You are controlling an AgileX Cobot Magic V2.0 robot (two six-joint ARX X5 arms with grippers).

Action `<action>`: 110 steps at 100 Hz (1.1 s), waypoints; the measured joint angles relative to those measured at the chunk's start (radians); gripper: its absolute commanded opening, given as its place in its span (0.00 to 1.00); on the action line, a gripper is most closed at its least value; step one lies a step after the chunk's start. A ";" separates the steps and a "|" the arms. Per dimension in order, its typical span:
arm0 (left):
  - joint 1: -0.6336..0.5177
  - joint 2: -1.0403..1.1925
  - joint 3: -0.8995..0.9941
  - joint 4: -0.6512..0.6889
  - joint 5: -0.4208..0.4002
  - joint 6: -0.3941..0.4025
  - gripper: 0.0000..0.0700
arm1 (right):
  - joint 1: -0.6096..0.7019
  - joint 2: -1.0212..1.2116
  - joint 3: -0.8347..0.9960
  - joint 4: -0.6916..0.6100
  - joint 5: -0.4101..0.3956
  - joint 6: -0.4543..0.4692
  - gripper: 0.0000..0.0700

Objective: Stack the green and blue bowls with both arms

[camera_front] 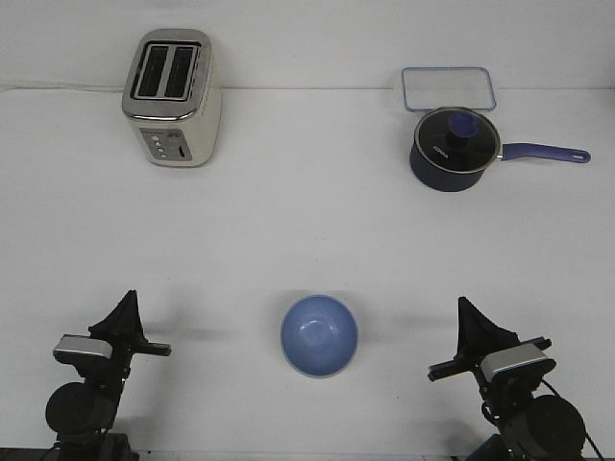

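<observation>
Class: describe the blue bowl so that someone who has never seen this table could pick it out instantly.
Start at the white table's near edge, midway between the two black grippers. There sits the small round matte periwinkle-blue bowl, open side up, alone, without the lid or long handle of the far dark navy saucepan.

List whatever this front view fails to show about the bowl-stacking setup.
- Green bowl: not visible in the front view; only the blue bowl shows, so whether the green one lies beneath it cannot be told.
- Left gripper and right gripper: fingers overlap into one dark shape, so open or shut is unclear.
- Both arm bases: cut off by the bottom edge.
- Toaster button markings: too small to read.
</observation>
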 measured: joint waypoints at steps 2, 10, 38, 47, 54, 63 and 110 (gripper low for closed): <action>0.000 0.000 0.000 0.000 0.000 0.000 0.02 | 0.000 0.000 0.000 0.000 0.000 0.000 0.00; 0.000 0.000 0.000 0.000 0.000 0.000 0.02 | 0.000 0.000 0.000 0.000 0.000 0.000 0.00; 0.000 0.000 0.000 0.000 0.000 0.000 0.02 | -0.003 0.000 0.000 0.000 0.000 -0.020 0.00; 0.000 0.000 0.000 0.000 0.000 0.000 0.02 | -0.039 0.000 -0.004 0.006 0.000 -0.075 0.00; 0.000 0.000 0.000 0.000 0.000 0.000 0.02 | -0.100 -0.003 -0.028 0.047 -0.008 -0.122 0.00; 0.000 0.000 0.000 0.000 0.000 0.000 0.02 | -0.206 -0.021 -0.082 0.088 -0.058 -0.165 0.00; 0.000 0.000 0.000 -0.001 0.000 0.000 0.02 | -0.527 -0.147 -0.397 0.198 -0.289 -0.378 0.00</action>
